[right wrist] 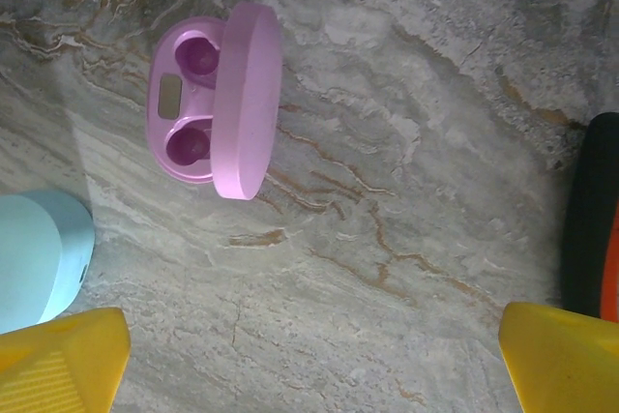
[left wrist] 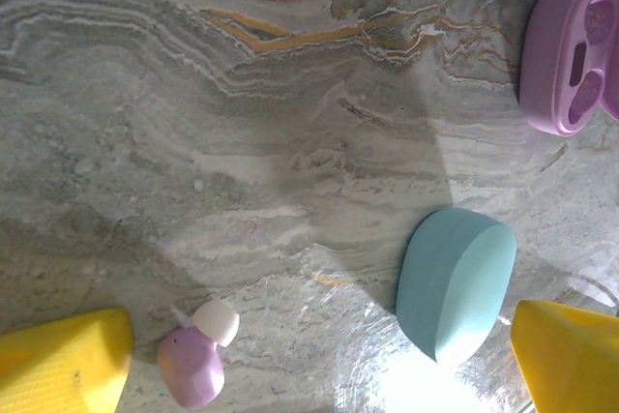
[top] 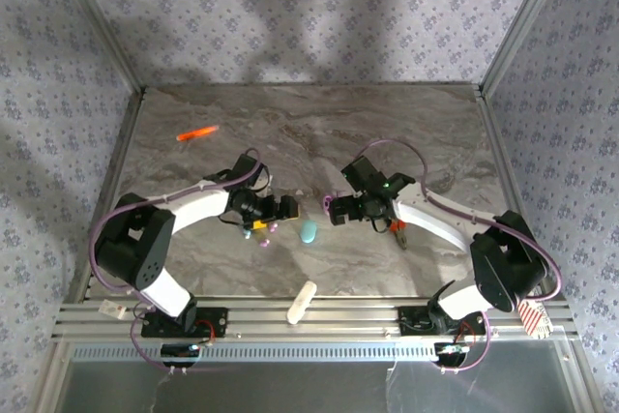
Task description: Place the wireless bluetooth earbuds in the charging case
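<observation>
A pink-lilac earbud (left wrist: pixel 191 363) with a white tip lies on the marble, just inside my left gripper's left yellow finger (left wrist: pixel 63 365). The left gripper (left wrist: pixel 319 379) is open, low over the table, with nothing between its fingers. A closed teal case (left wrist: pixel 455 282) lies beside its right finger (left wrist: pixel 571 360). The pink charging case (right wrist: pixel 208 99) stands open, lid up, two dark wells showing. It sits ahead and to the left of my open right gripper (right wrist: pixel 314 369), which holds nothing. In the top view the two grippers (top: pixel 280 208) (top: pixel 334 210) face each other above the teal case (top: pixel 308 232).
An orange marker (top: pixel 197 132) lies at the back left. A white stick-shaped object (top: pixel 303 302) rests near the front rail. A black and orange tool (right wrist: pixel 595 220) lies right of the right gripper. The teal case (right wrist: pixel 39 258) sits near the right gripper's left finger.
</observation>
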Available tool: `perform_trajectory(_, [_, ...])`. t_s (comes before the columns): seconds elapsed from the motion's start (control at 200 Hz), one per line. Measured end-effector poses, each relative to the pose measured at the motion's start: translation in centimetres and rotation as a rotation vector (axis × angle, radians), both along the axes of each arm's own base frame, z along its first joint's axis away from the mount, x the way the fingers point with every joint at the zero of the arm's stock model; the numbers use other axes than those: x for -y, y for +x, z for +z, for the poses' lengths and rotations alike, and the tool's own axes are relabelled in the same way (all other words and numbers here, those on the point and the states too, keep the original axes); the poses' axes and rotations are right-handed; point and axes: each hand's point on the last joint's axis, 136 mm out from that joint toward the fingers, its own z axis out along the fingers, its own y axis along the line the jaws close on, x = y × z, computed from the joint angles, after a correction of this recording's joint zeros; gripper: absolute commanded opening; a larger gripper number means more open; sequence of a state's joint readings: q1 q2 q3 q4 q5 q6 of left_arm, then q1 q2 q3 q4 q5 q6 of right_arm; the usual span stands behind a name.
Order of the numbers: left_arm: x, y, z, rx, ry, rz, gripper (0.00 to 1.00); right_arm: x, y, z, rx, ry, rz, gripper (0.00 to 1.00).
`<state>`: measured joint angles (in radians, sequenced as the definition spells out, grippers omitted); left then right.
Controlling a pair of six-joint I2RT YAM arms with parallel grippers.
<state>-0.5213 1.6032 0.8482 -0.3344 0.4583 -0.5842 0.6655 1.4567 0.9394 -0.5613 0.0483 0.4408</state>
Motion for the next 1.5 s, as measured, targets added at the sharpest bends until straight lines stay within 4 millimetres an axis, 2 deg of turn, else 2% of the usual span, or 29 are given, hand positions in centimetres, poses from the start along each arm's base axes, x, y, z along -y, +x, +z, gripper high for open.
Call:
perform_trajectory(0.31, [1.7, 0.2, 0.1, -0.009, 0.015, -0.042, 1.00, 1.0, -0.1, -0.1, -0.008, 0.011, -0.028, 1.00])
perform_trajectory(0.64, [3.6, 0.1, 0.4, 0.005, -0.027, -0.087, 1.00, 1.1, -0.5, -0.5, -0.027, 0.025, -0.030, 1.00])
perform_trajectory(0.844, [2.7, 0.8, 0.7, 0.034, -0.001, -0.067, 1.00, 1.0, -0.5, -0.2, -0.020, 0.038, -0.027, 1.00])
perform_trajectory(1.059, [1.1, 1.3, 4.2, 0.141, 0.005, -0.027, 0.98, 0.8, -0.5, 0.0, -0.020, 0.049, -0.023, 1.00])
perform_trajectory(1.184, [0.4, 0.2, 4.5, 0.141, 0.007, -0.019, 0.88, 0.7, -0.6, 0.2, -0.017, 0.057, -0.022, 0.99])
perform_trajectory(1.364, [0.5, -2.4, 3.3, 0.069, 0.044, -0.044, 0.44, 0.6, -0.6, 0.3, -0.020, 0.066, -0.026, 0.95])
perform_trajectory(1.449, [0.7, -3.1, 3.1, 0.053, 0.055, -0.057, 0.28, 0.5, -0.6, 0.2, -0.020, 0.073, -0.027, 0.93])
perform_trajectory(1.499, [0.6, -3.3, 3.0, 0.046, 0.065, -0.051, 0.23, 0.5, -0.7, 0.1, -0.022, 0.076, -0.028, 0.91])
